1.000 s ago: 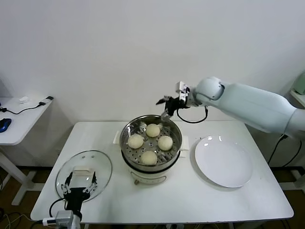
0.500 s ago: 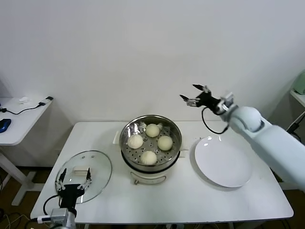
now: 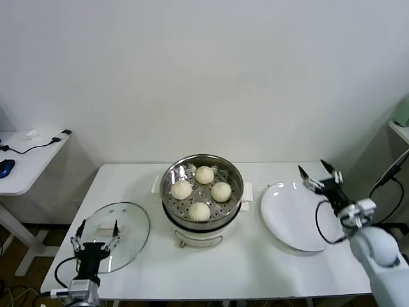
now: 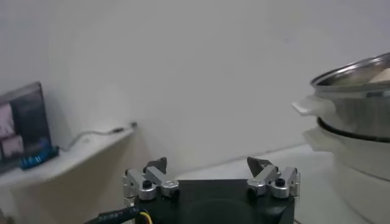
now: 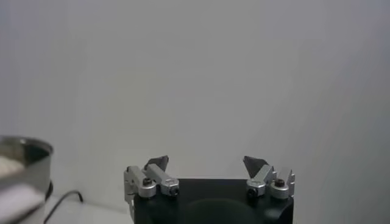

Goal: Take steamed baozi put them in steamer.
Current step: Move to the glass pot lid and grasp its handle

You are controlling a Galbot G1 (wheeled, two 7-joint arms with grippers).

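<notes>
Several pale round steamed baozi lie in the shiny steel steamer, which sits on its cream cooker base at mid-table. My right gripper hangs open and empty over the far right edge of the white plate, well clear of the steamer. My left gripper is open and empty at the table's front left, over the glass lid. The left wrist view shows the left gripper with jaws spread, and the steamer off to one side. In the right wrist view the right gripper faces a bare wall.
The white plate holds nothing. The glass lid lies flat at the table's front left. A side table with cables stands further left. A wall runs close behind the table.
My right arm has swung from the steamer's back rim out to the right and down to the plate's right side. My left gripper has risen slightly.
</notes>
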